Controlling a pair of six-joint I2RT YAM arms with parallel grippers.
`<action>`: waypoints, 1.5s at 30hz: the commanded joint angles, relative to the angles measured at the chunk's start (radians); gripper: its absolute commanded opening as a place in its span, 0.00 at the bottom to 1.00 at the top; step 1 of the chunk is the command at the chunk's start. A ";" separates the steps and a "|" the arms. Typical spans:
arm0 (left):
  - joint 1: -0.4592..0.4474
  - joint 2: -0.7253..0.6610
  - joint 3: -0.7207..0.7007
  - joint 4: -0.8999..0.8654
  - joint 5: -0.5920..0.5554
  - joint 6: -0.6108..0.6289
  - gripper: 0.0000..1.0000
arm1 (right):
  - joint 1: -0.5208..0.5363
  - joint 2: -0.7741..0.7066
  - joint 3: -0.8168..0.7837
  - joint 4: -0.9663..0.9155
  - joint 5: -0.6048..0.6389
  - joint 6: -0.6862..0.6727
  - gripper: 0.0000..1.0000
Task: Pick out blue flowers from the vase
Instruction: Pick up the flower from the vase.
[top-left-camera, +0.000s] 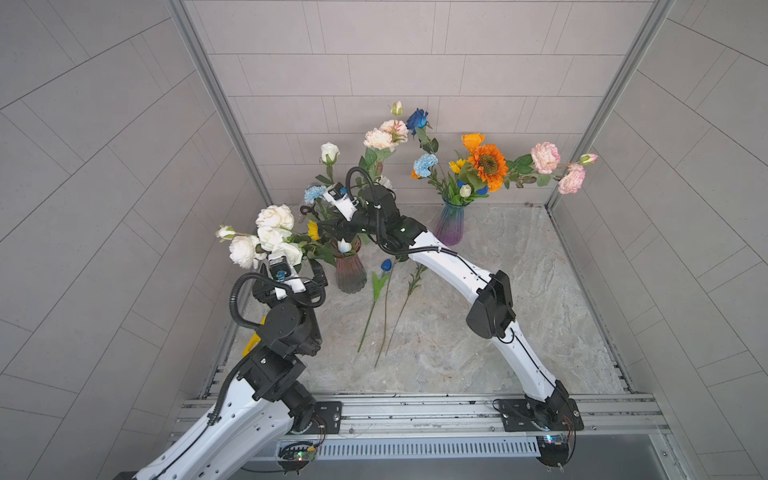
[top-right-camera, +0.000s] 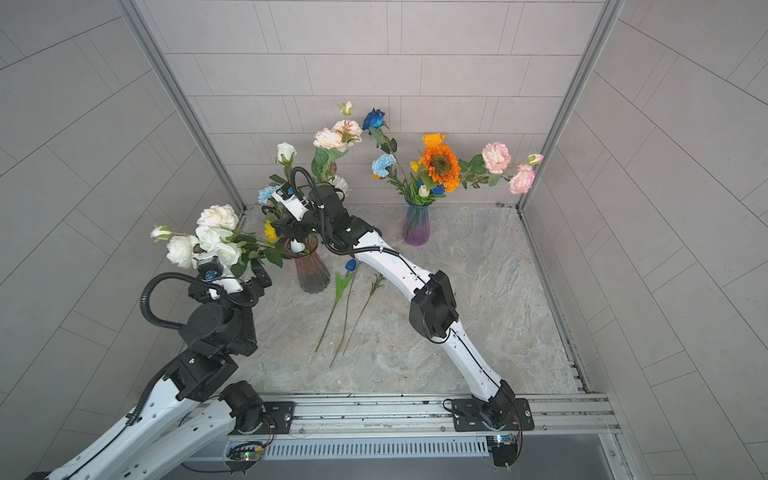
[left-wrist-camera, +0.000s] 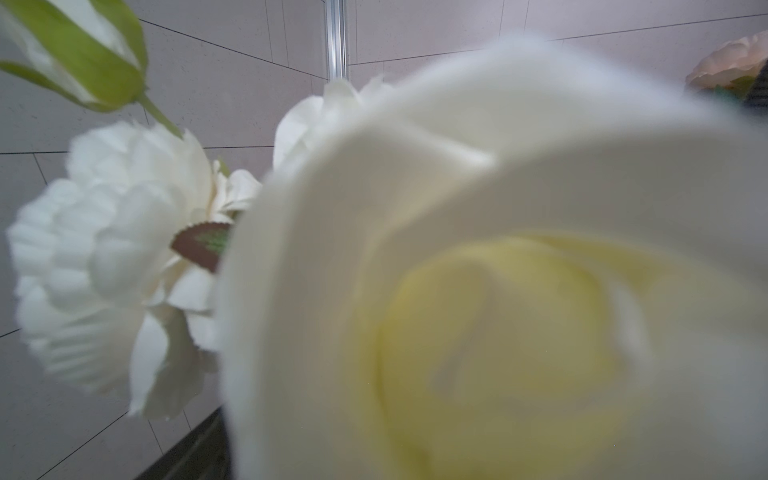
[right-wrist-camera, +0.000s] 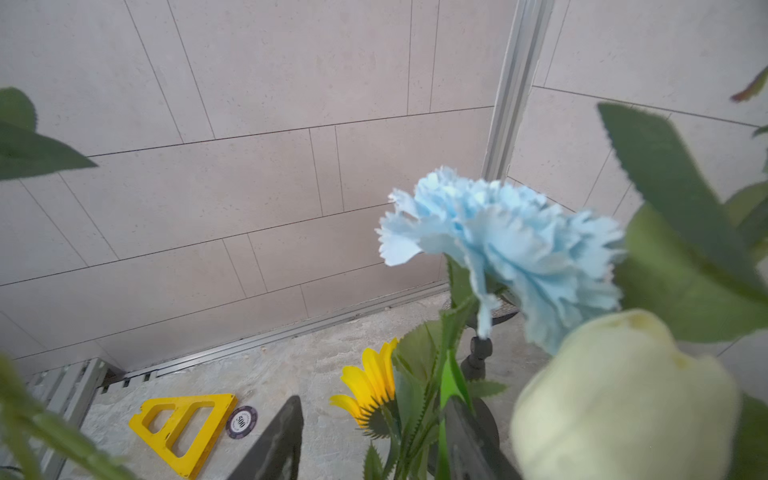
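Observation:
A dark reddish vase stands left of centre holding white roses, a small yellow sunflower and a frilly light blue carnation. My right gripper reaches into this bunch just below the carnation. Its jaws stand apart, and the green stems run between them close to one finger. My left gripper sits under the white roses, jaws wide; a white rose fills its wrist view. A dark blue tulip and two more stems lie on the table.
A blue-purple vase at the back holds an orange sunflower, pink carnations, a light blue carnation and a dark blue rose. A yellow triangular piece and a round chip lie by the left wall.

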 joint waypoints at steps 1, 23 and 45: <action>0.003 0.002 0.002 -0.012 0.004 -0.017 0.96 | 0.005 0.042 0.035 0.036 0.040 -0.049 0.57; 0.005 -0.006 0.003 -0.035 0.016 -0.008 0.95 | 0.043 0.133 0.083 0.100 0.138 -0.154 0.49; 0.003 0.003 -0.003 -0.011 0.012 0.018 0.96 | 0.043 0.068 0.029 0.087 0.221 -0.180 0.00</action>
